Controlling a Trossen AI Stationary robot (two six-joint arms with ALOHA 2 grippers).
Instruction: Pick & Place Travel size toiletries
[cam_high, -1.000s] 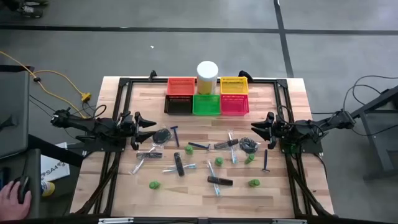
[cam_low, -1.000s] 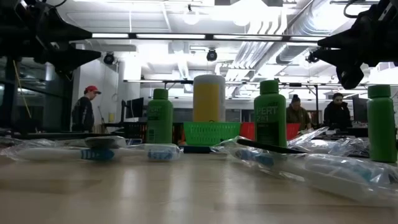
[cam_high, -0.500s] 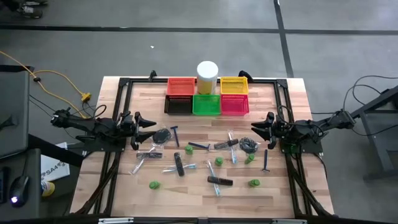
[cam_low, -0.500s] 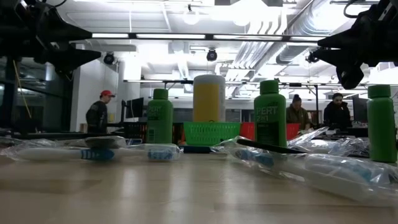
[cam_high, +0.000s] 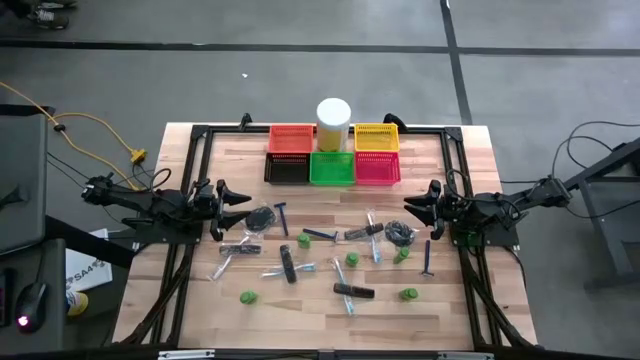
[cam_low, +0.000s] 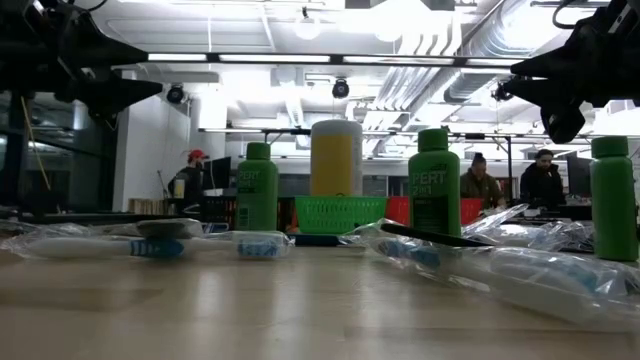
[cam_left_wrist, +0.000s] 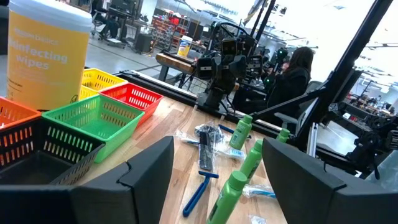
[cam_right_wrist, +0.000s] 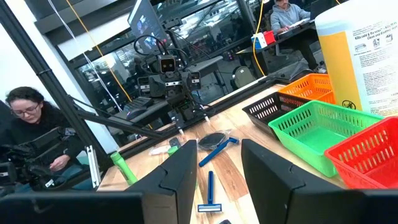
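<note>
Two tools hang idle at the desk's side edges, and every toiletry lies between them on the bare wood. The left tool (cam_high: 243, 196) stands with its dark fingers spread wide and nothing between them. The right tool (cam_high: 410, 204) holds its fingers partly apart, a narrower gap, also with nothing in it.

What the next move seems to turn on is which arm is nearer to what. Just beyond the left tool, toward the desk's middle, lies a dark coiled bundle (cam_high: 259, 219), with a blue razor (cam_high: 283, 214) beside it; the razor's long axis runs roughly from the baskets toward the near edge, crosswise to that arm's reach. Close to the right tool lie another dark bundle (cam_high: 399, 234) and a second razor (cam_high: 428, 258), also lying crosswise to that arm's reach. The baskets (cam_high: 332, 168) sit in a cluster at the far edge, about midway between the arms, around a tall wipes tub (cam_high: 333, 122).

Materials vary a good deal. Small green bottles (cam_high: 409, 294) are rounded plastic, some standing on end (likely to tip or roll if nudged). Toothbrushes (cam_high: 286, 269) lie flat in clear crinkly wrap, thin and probably slippery. A black stick (cam_high: 354, 291) is slim and rigid, lying nearly across the desk. The baskets are open plastic mesh in orange, yellow, black, green and red. The desk (cam_high: 300, 320) is pale planked wood, smooth and matt.
</note>
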